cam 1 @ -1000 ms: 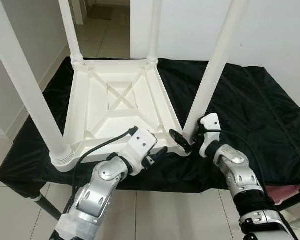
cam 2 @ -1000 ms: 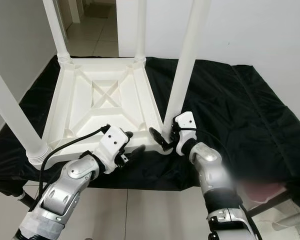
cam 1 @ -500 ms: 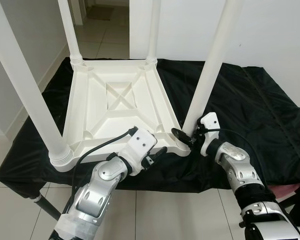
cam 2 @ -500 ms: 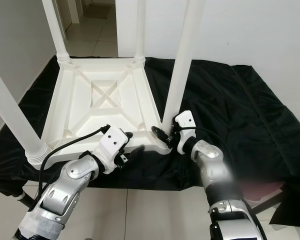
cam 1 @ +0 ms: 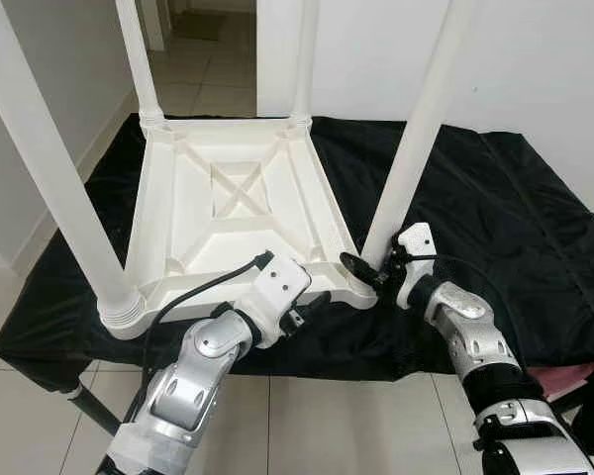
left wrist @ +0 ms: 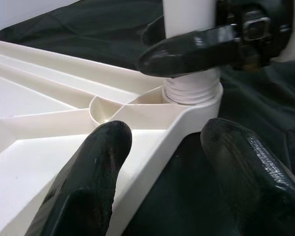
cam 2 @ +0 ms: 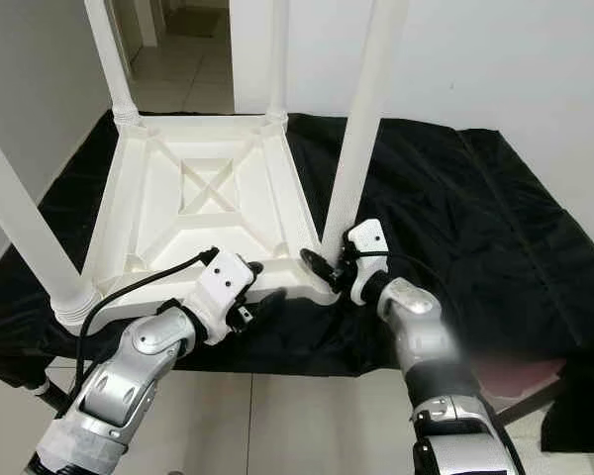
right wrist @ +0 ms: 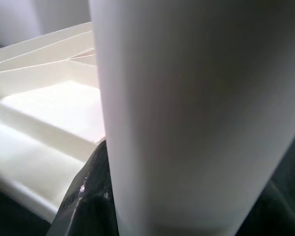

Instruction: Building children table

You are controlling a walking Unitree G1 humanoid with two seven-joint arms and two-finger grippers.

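Centre frame, my white ribbed plastic children's table [cam 1: 233,213] lies upside down on the black-draped surface [cam 1: 495,218], its four white cylindrical legs pointing upward. At lower right, my right gripper [cam 1: 368,272] has its fingers open around the base of the near-right white leg [cam 1: 411,163], just above the threaded socket [left wrist: 191,91]. At lower centre, my left gripper [left wrist: 162,172] hangs with fingers released, straddling the table's near rim beside that corner. Tiled floor [cam 1: 193,74] shows at upper left.
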